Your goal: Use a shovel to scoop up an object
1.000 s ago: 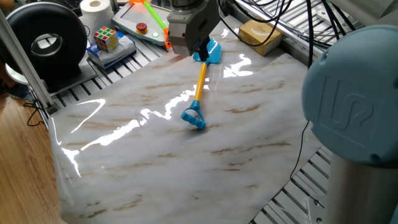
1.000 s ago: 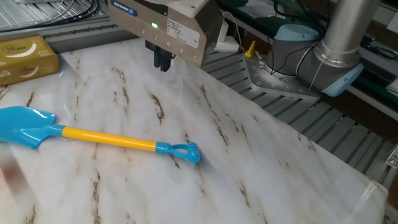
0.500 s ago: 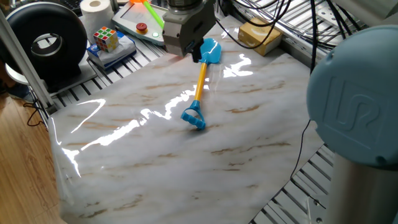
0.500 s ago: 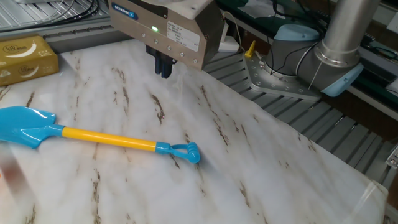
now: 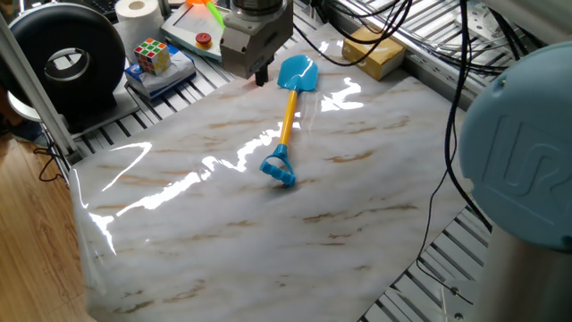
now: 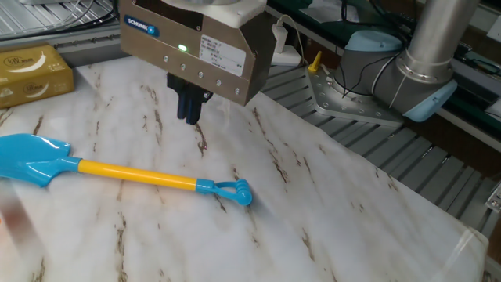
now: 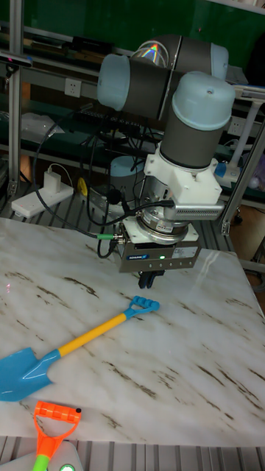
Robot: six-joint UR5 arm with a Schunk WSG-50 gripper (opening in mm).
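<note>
In one fixed view the shovel (image 5: 288, 125) lies flat on the marbled bench (image 5: 223, 233), its light-blue blade toward the far edge and its blue loop end toward the middle, with the orange-yellow shaft between. The gripper (image 5: 261, 77) hangs just beside the blade, near the far edge, its dark fingers pointing down, pressed together and holding nothing. The tan-yellow object (image 5: 374, 52) sits beyond the bench's far right corner, well apart from the shovel. A multicoloured puzzle cube (image 5: 152, 56) stands off the bench past the far left edge. In the other fixed view the gripper (image 6: 188, 108) hovers above the bench (image 6: 337, 211) with its fingers closed on each other, apart from the shovel (image 6: 117, 170), which lies below it with its blade at the picture's left edge; the object (image 6: 33, 72) rests at the bench's corner in the upper left. In the tall fixed view the gripper (image 7: 150, 280) hangs just above and behind the shovel's loop end, fingers shut and empty; the shovel (image 7: 70, 343) runs diagonally toward the near left corner of the bench (image 7: 199, 368), and an orange-headed toy tool (image 7: 51, 434) lies at the near edge.
</note>
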